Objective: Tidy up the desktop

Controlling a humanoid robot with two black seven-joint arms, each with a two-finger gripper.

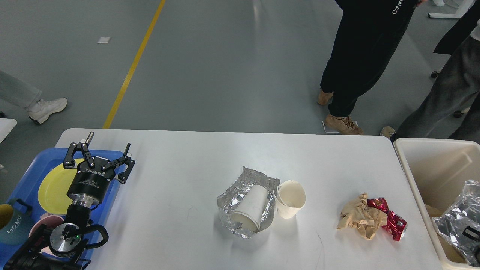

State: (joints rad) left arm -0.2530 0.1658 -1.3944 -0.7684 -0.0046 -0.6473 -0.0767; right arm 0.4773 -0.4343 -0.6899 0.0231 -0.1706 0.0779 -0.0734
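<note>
Bright even overhead light, sharp focus throughout; soft short shadows under the paper cups (288, 198), pale glare streak on the floor (258, 22), glints on foil (243, 198).

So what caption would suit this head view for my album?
Open left claw hovers over blue plastic tray while crumpled foil, paper cups and a crushed red can litter the white desktop.

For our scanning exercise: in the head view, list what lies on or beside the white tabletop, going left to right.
Blue tray → left pincer → foil with a tipped paper cup → upright paper cup → crumpled brown paper → crushed red can → cream bin.
</note>
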